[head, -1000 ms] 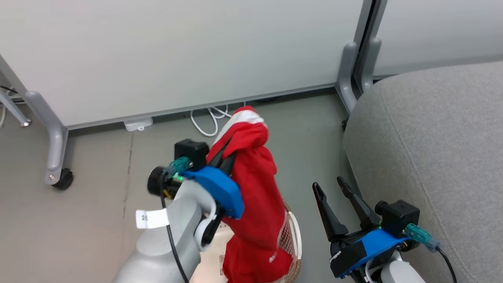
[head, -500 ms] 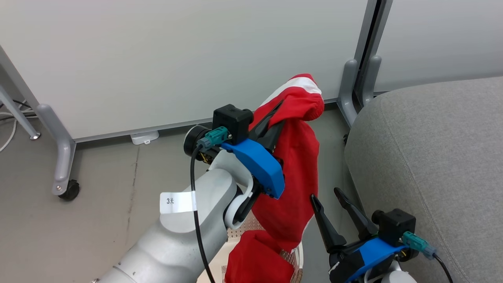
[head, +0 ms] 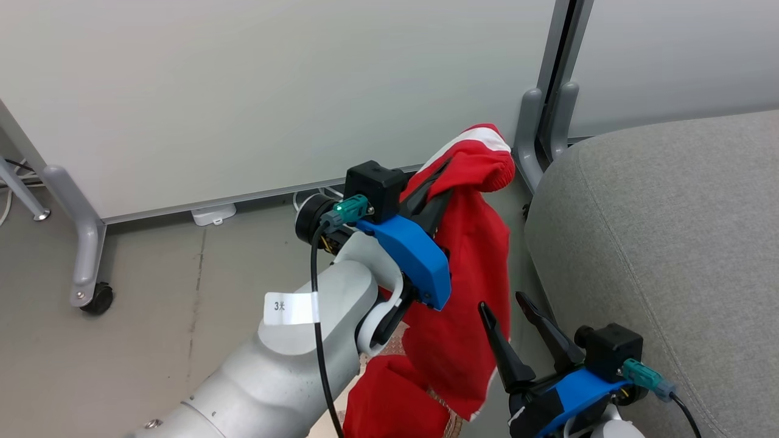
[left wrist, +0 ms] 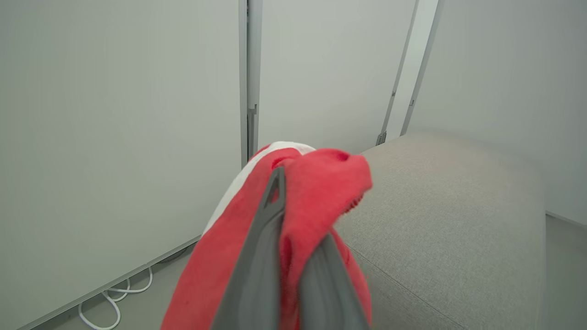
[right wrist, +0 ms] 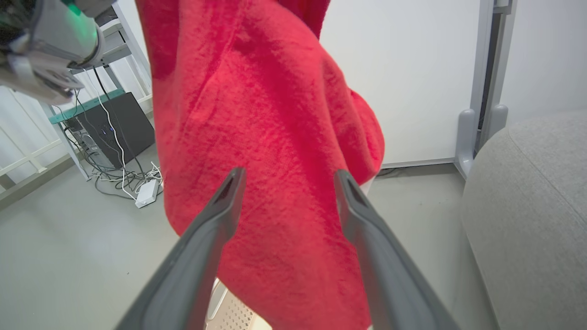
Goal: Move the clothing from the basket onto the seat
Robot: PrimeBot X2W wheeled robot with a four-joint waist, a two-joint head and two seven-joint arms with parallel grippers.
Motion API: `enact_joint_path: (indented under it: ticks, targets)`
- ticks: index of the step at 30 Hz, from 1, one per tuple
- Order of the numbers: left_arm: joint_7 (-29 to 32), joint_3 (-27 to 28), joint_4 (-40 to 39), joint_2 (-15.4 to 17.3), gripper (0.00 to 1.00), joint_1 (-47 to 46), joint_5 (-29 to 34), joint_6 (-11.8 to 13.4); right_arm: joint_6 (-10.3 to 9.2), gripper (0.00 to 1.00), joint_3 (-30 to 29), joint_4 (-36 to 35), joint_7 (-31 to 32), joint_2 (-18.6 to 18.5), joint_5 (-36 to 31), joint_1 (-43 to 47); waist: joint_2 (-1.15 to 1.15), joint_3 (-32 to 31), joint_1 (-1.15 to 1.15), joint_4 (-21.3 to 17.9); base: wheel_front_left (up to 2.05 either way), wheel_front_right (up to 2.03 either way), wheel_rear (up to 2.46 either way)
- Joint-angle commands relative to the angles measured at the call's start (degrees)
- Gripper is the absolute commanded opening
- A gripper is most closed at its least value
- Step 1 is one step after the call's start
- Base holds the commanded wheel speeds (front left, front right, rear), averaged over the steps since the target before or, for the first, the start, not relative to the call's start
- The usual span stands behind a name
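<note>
A bright red soft fabric garment is gripped in the closed left pincer, draped beside the wide-spread, empty right pincer.

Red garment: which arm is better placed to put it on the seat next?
Left. The left pincer is shut on the red garment, lifted beside the grey seat. The right pincer is open, holding nothing.

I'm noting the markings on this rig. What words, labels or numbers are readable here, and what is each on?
"3", followed by a small mark too blurred to read: on the white tag on the left forearm.
No other text is readable; none shows on the clothing or the seat.
</note>
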Motion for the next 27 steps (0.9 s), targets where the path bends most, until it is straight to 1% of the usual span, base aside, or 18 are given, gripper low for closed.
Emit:
enact_joint_path:
  ticks: [1,5,14,19,24,27]
  targets:
    - [-0.4,-0.5,0.2,0.0,0.00,-1.0,-0.5,0.3,0.03,1.00,-0.1,-0.3,0.3,-0.2,-0.5,0.3,-0.01,0.1,0.00,0.0,0.00,0.00,0.00]
    - [-0.6,-1.9,0.1,0.0,0.00,-1.5,-1.5,0.4,0.03,1.00,-0.3,-0.6,1.1,-0.2,-1.3,-1.6,-0.01,0.3,0.00,0.0,0.00,0.00,0.00]
    - [-1.2,-4.5,0.5,0.0,0.00,-1.9,-3.1,0.4,0.03,1.00,-0.6,-0.2,5.1,-0.2,-3.6,-7.1,-0.01,0.5,0.00,0.2,0.00,0.00,0.00]
    - [-1.5,-6.1,-0.2,0.0,0.00,-2.3,-4.1,0.3,0.02,1.00,-1.0,1.3,7.3,-0.2,-4.2,-10.6,-0.01,0.7,0.00,0.6,0.00,0.00,0.00]
    - [-1.7,-7.6,-0.7,0.0,0.00,-2.4,-5.2,0.0,0.03,1.00,0.0,3.8,9.1,-0.2,-4.8,-13.5,-0.01,0.6,0.00,1.0,0.00,0.00,0.00]
    - [-1.8,-8.6,-1.0,0.0,0.00,-2.5,-6.0,-0.3,0.02,1.00,0.9,5.7,10.0,-0.2,-3.9,-14.6,-0.01,0.4,0.00,1.2,0.00,0.00,0.00]
